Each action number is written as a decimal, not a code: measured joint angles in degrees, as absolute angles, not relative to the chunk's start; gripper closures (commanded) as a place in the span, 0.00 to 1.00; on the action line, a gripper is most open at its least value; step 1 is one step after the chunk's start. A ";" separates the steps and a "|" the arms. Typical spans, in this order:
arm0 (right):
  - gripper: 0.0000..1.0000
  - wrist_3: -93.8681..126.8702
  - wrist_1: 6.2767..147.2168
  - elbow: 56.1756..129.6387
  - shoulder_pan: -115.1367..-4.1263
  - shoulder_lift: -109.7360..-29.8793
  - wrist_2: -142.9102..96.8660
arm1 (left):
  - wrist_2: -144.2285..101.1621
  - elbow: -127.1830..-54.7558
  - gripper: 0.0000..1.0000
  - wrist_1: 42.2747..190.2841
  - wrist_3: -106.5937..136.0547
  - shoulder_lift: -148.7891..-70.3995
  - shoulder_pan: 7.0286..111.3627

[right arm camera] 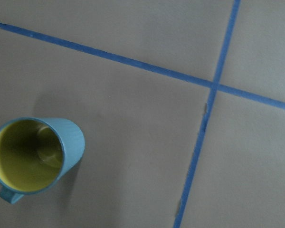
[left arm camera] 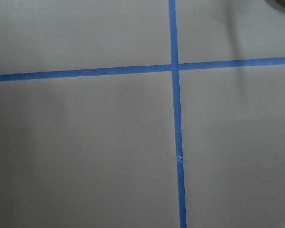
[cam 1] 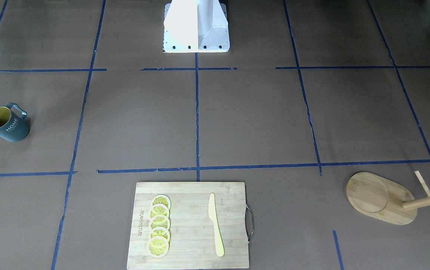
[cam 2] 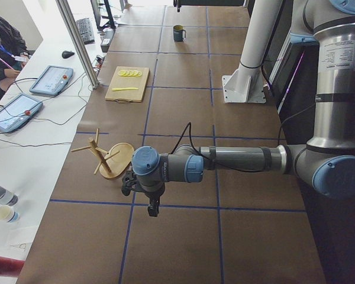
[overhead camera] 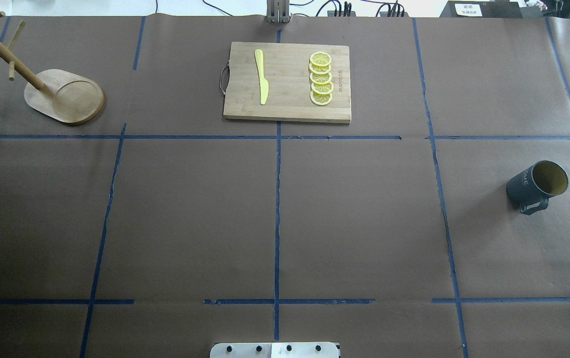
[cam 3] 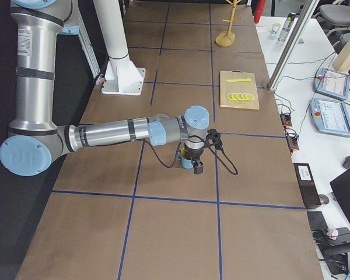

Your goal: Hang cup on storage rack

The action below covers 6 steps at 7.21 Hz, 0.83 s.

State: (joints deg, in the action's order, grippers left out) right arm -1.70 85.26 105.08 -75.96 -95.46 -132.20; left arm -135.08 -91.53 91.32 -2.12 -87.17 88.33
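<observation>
Below the right jaws, slightly aside, the upright cup (right arm camera: 38, 156); jaw opening indiscernible.

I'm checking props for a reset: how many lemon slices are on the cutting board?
5. The lemon slices lie in one overlapping row on the cutting board, on the half away from the yellow knife. None appears hidden.

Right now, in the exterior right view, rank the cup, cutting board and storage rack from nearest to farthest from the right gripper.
1. The cup, right by the right gripper, nearest the camera.
2. The cutting board, farther along, on the operators' side.
3. The storage rack, at the far end.
</observation>
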 measured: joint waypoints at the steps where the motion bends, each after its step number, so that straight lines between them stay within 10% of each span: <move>1: 0.00 -1.46 85.20 104.56 -74.51 -94.81 -132.26 | -135.13 -91.52 0.00 91.33 -2.11 -87.04 88.33; 6: 0.00 5.19 85.08 100.27 -68.29 -90.41 -131.78 | -135.43 -91.58 0.00 91.41 -2.19 -86.84 88.26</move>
State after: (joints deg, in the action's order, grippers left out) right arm 5.19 85.08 100.27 -68.29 -90.41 -131.78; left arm -135.43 -91.58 91.41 -2.19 -86.84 88.26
